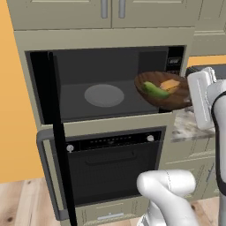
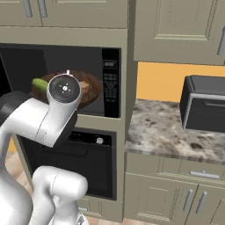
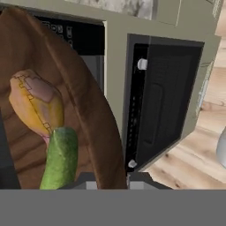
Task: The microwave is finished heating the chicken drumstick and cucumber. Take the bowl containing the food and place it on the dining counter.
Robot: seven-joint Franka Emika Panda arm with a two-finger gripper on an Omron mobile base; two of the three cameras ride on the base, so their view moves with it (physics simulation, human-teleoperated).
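Note:
The dark brown bowl [image 1: 175, 100] hangs in the air just outside the open microwave [image 1: 106, 66], at its front right corner. Inside lie the green cucumber [image 1: 155, 90] and the orange-tan chicken drumstick [image 1: 170, 84]. My gripper [image 3: 108, 180] is shut on the bowl's [image 3: 84, 101] near rim, with cucumber [image 3: 59, 159] and drumstick [image 3: 35, 103] close in front of the camera. From the right base view, my arm hides most of the bowl [image 2: 91, 90], and the cucumber's [image 2: 39, 83] end peeks out left. The dining counter is out of view.
The microwave door [image 1: 57, 132] stands swung open to the left, and the pale turntable dish [image 1: 104, 95] lies bare inside. A black oven [image 1: 114, 163] sits below. To the right, a speckled marble counter [image 2: 167, 129] carries a dark toaster oven [image 2: 204, 107].

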